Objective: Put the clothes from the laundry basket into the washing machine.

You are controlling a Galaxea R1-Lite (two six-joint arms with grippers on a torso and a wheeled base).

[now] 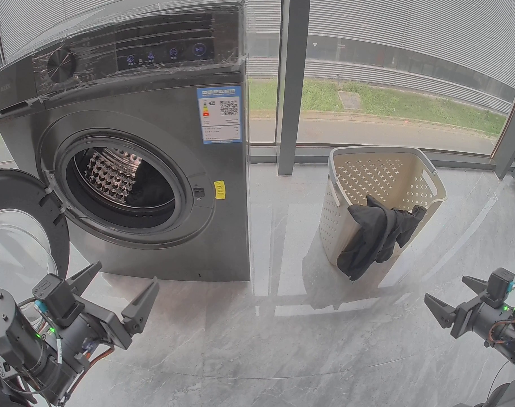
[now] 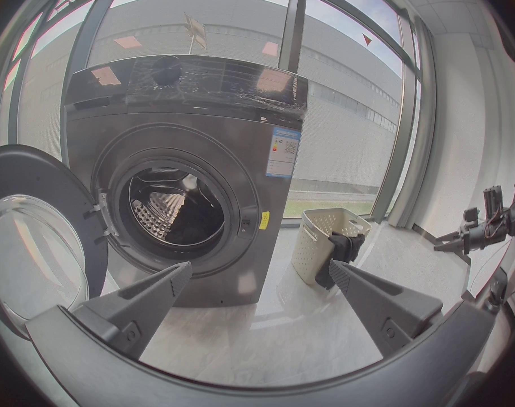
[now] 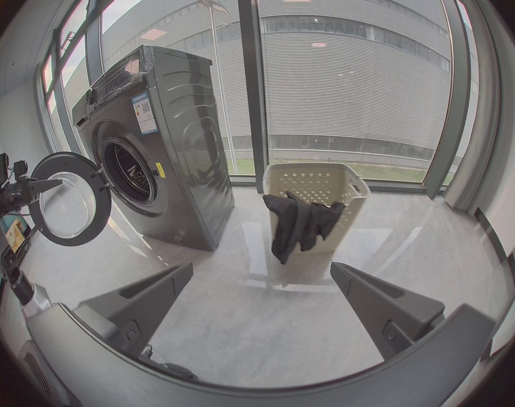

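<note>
Over the front rim of the laundry basket (image 1: 332, 216), on the floor (image 1: 280, 340) beside the washing machine (image 1: 212, 238), hangs the dark garment (image 1: 373, 238), its length running downward, ahead-left of the released, empty right claw (image 1: 451, 293), nearer than the equally released left claw (image 1: 124, 277).

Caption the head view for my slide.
Washing machine, door open; black garment draped over laundry basket rim; left gripper and right gripper open.

Both black arms (image 1: 14, 334) are ending in dark grey hardware: the left gripper (image 1: 126, 275) and right gripper (image 1: 446, 288) are wearing wedge-shaped fingers (image 2: 382, 306), orange cables (image 1: 99, 358) are looping and green lights (image 1: 51, 330) are glowing.
</note>
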